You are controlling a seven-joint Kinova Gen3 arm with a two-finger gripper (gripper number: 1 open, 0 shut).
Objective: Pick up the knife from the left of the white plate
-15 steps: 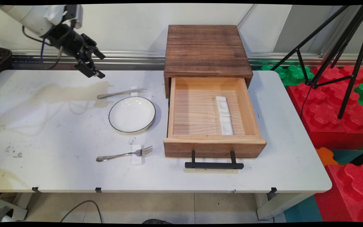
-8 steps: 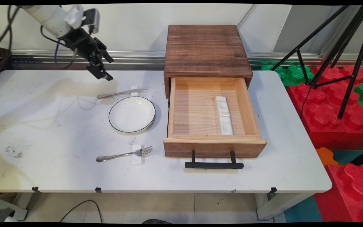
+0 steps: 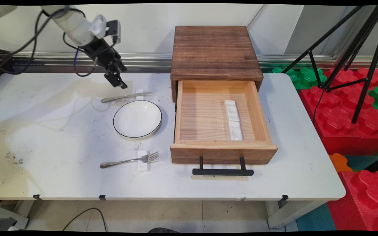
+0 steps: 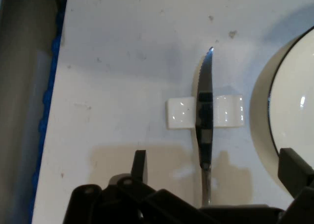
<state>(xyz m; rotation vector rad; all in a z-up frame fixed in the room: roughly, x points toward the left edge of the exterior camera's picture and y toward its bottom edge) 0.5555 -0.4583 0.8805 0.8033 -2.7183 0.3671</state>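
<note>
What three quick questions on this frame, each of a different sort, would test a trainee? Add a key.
1. True or false: the drawer is shut.
2. Which thing lies nearest the gripper: A fork, B knife, C plate?
3. Fill in: the knife's blade lies across a small white ____.

Key: 1 false, it is pulled out. 2 B. 3 rest.
</note>
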